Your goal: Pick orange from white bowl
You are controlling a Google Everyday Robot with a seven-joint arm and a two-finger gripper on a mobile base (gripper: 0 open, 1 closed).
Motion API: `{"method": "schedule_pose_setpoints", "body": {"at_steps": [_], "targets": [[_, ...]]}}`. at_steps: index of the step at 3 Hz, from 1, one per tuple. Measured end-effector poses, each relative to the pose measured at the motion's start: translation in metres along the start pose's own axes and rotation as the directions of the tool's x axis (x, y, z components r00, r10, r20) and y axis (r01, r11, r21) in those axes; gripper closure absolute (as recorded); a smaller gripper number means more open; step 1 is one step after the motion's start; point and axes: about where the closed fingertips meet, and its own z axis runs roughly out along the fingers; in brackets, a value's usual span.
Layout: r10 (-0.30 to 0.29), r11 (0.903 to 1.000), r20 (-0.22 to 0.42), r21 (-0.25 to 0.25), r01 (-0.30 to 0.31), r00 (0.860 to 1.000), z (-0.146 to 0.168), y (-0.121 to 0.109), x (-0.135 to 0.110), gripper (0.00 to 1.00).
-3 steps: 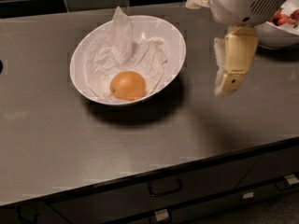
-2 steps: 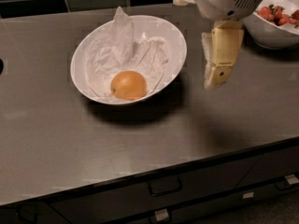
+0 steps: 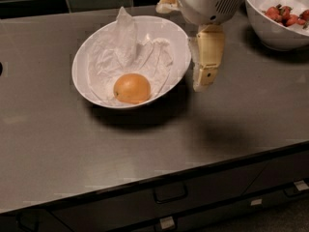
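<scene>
The orange (image 3: 131, 88) lies in the front of the large white bowl (image 3: 84, 57), on crumpled white paper (image 3: 130, 52). The bowl stands on the dark grey counter, left of centre. My gripper (image 3: 203, 81) hangs from the white wrist at the top of the camera view. It points down just outside the bowl's right rim, above the counter. It is to the right of the orange, apart from it, and it holds nothing.
A smaller white bowl (image 3: 270, 33) with red fruits (image 3: 285, 12) stands at the back right. The counter (image 3: 58, 144) has its front edge below, with drawers (image 3: 169, 192) under it. A dark tiled wall runs along the back.
My gripper has moved left, from over the counter's right side to just beside the white bowl's right rim. The orange and the bowl have not moved.
</scene>
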Motion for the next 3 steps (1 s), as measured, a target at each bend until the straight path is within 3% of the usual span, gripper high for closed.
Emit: {"method": "schedule_pose_setpoints", "body": {"at_steps": [1, 3], "targets": [[0.000, 1.0000, 0.000, 0.000, 0.000, 1.000, 0.000, 0.000, 0.000, 0.00], [-0.054, 0.9981, 0.042, -0.028, 0.056, 0.998, 0.028, -0.031, -0.010, 0.00]]}}
